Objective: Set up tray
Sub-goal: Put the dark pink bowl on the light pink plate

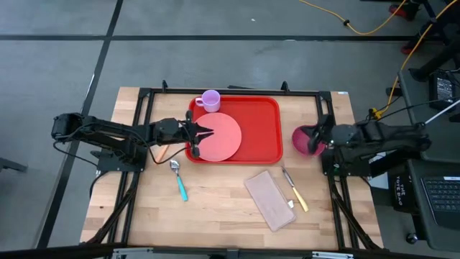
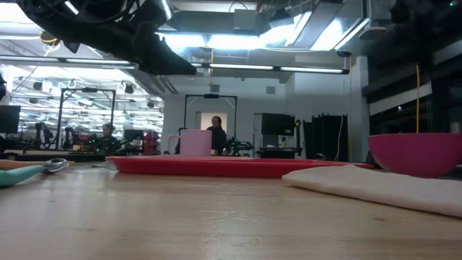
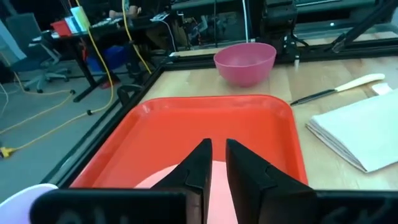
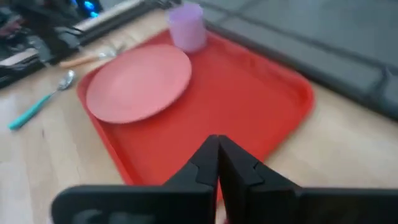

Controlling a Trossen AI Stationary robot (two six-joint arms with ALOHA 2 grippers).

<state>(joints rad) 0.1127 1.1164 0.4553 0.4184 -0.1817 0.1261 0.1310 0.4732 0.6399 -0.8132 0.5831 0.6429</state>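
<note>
The red tray lies flat on the wooden table, at its far middle. A round pink plate lies in the tray's left half, and a lilac cup stands upright at its far left corner. A pink bowl stands on the table just right of the tray. My left gripper hovers above the plate's left edge, its fingers a narrow gap apart with nothing between them. My right gripper is shut and empty, raised beside the bowl and pointing toward the tray.
Just in front of the tray lie a spoon with a teal handle, a folded napkin and a knife with a pale handle. An orange-handled utensil lies left of the tray, under my left arm. A black frame runs along the table's edges.
</note>
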